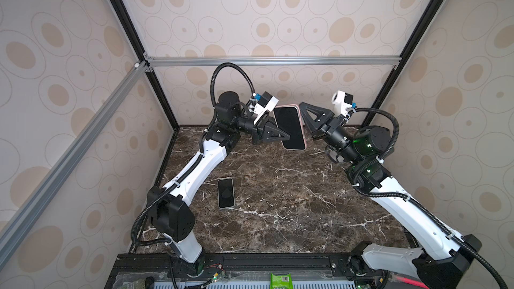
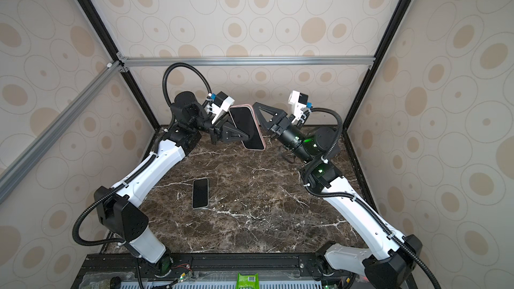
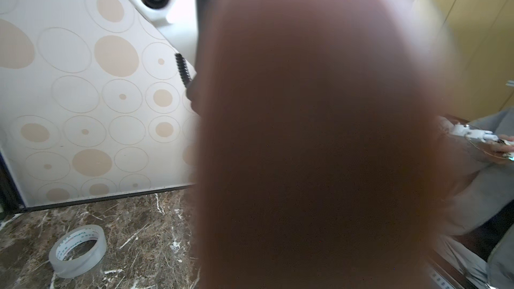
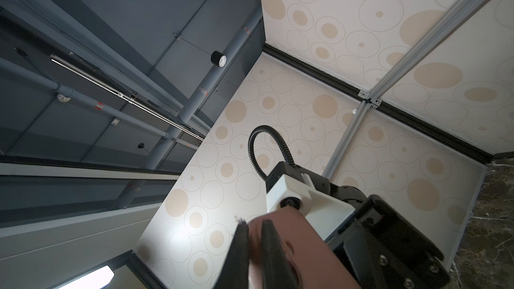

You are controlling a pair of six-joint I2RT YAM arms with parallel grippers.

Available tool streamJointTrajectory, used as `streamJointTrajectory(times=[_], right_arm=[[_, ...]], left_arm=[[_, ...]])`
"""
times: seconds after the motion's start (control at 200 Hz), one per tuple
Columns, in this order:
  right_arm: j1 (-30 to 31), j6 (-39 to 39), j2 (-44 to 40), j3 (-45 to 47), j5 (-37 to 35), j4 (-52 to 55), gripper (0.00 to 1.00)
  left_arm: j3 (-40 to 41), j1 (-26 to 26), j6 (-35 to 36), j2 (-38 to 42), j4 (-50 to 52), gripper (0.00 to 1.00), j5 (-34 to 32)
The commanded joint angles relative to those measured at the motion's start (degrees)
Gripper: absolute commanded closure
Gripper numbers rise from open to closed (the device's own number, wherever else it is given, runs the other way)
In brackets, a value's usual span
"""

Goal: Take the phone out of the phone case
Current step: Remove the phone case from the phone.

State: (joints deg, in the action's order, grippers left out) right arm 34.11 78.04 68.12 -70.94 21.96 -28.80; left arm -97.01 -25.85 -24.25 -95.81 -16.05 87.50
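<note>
Currently the phone point(image 1: 289, 126) sits in its pink phone case point(image 4: 311, 246), held clear of the table point(image 1: 278, 190) between both grippers. Left gripper point(image 1: 287, 135) is clamped on one long edge, low down. Right gripper point(image 4: 253, 226) looks pinched shut on the case's upper corner. Phone is likely rigid, slick and fragile; the case is soft, so peel at that corner. Long axis crosses the left fingers, upper end at the right tips, screen facing the top cameras.
</note>
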Motion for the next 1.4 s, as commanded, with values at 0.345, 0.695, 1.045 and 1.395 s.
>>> streamJointTrajectory(times=[0.345, 0.695, 1.045, 1.395], right_arm=[[-0.68, -11.21, -2.49, 4.96, 5.67, 23.95, 1.0], [-5.43, -50.09, -9.17, 0.15, 12.55, 34.52, 0.29], [-6.06, -56.27, -2.63, -12.36, 24.46, 33.04, 0.51], [-6.02, -56.46, -1.69, -12.2, 26.38, 32.35, 0.97]], left_arm=[[-3.46, 0.62, -2.42, 4.21, -4.88, 1.0, -14.25], [5.32, 0.65, -19.8, 7.73, -24.82, 1.0, -12.37], [8.59, -1.26, -18.9, 10.11, -23.17, 1.0, -10.83], [8.64, -1.77, -20.66, 10.09, -24.9, 1.0, -11.21]])
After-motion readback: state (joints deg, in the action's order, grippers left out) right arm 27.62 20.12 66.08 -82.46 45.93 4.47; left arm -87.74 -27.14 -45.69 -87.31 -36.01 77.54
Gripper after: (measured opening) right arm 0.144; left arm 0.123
